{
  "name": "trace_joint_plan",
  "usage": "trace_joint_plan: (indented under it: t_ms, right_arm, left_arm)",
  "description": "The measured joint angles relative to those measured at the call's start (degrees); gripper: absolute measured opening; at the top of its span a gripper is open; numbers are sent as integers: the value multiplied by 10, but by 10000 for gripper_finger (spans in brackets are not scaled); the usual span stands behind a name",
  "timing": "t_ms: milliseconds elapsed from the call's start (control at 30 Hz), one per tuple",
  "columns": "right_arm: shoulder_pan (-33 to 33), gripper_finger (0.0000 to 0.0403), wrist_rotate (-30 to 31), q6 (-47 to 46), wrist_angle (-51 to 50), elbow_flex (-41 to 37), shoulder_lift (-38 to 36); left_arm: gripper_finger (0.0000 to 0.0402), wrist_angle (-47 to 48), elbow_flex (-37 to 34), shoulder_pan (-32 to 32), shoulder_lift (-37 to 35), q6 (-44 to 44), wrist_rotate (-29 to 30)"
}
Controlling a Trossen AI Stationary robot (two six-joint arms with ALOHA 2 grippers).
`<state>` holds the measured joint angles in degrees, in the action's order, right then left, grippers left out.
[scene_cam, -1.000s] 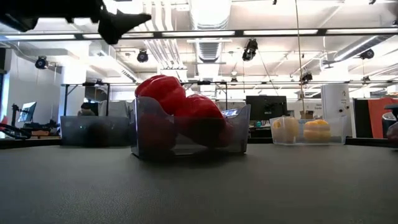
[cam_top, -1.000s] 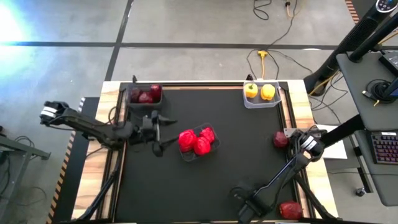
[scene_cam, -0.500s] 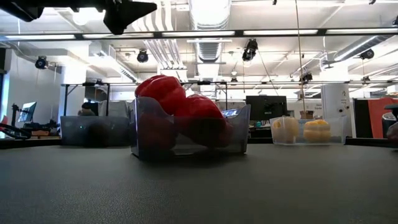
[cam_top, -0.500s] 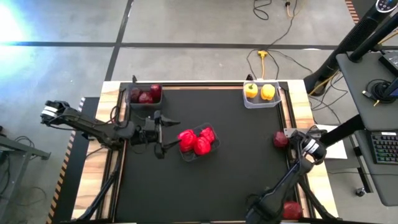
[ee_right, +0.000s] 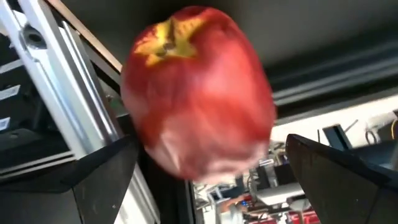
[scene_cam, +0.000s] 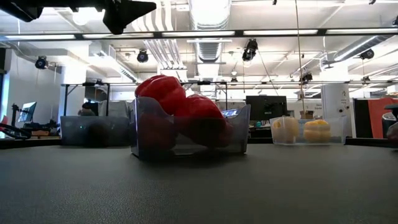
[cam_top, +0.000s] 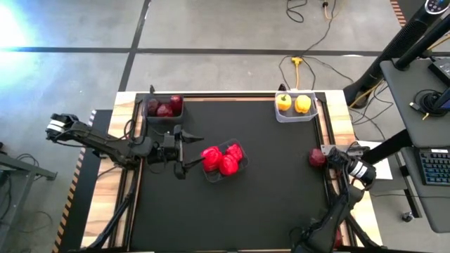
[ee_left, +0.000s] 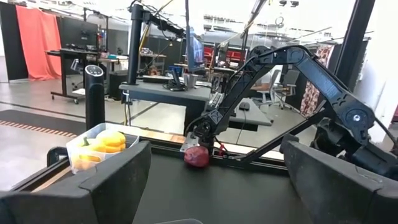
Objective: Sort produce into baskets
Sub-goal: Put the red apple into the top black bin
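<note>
My left gripper (cam_top: 188, 150) is open and empty, just left of the clear centre basket (cam_top: 242, 167), which holds red bell peppers (cam_top: 219, 161). It shows at the top of the low view (scene_cam: 127, 9). My right gripper (cam_top: 328, 158) is open at the table's right edge, with a dark maroon apple (cam_top: 316, 157) between its fingers (ee_right: 93, 180). The left wrist view shows another apple resting on the table by the right arm's base. The dark basket (cam_top: 150, 117) at the far left holds maroon fruits (cam_top: 166, 108). The clear basket (cam_top: 295, 117) at the far right holds two yellow peppers (cam_top: 293, 103). My right gripper has one finger on either side of the maroon apple (ee_right: 199, 93), coming at it from the mat's side and slanting down. The apple sits on the table at its right edge. I cannot tell whether the fingers touch it.
The right arm's links cross the near right corner (cam_top: 320, 228), where a bit of the apple at my right gripper shows beside them. The black mat (cam_top: 225, 218) is bare between the centre basket and the near edge. Wooden rails run along the table's sides.
My right arm's wrist has swung toward the table's right edge and its elbow toward the near edge. The apple has stayed where it was. My left gripper has shifted a little toward the centre basket and up, still open.
</note>
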<state>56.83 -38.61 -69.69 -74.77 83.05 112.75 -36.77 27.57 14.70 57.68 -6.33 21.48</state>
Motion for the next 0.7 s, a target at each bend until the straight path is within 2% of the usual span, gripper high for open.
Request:
trace_joint_plan:
  t_ms: [233,367,500,633,700]
  right_arm:
    - [3,387,3,3,78,-56,0]
    - [1,354,-4,3,97,-78,-1]
    - [-10,343,-1,-27,80,-74,-1]
    - [-41,343,34,-38,48,-49,-10]
    - [-66,343,72,-38,25,-34,-20]
  left_arm:
    - [349,1,-1,5,-5,1,-6]
    - [349,8,-1,18,-36,-1,-72]
    - [349,53,-1,39,-83,-1,-85]
    - [349,99,-1,53,-126,6,-81]
    - [349,122,-3,58,-139,8,-52]
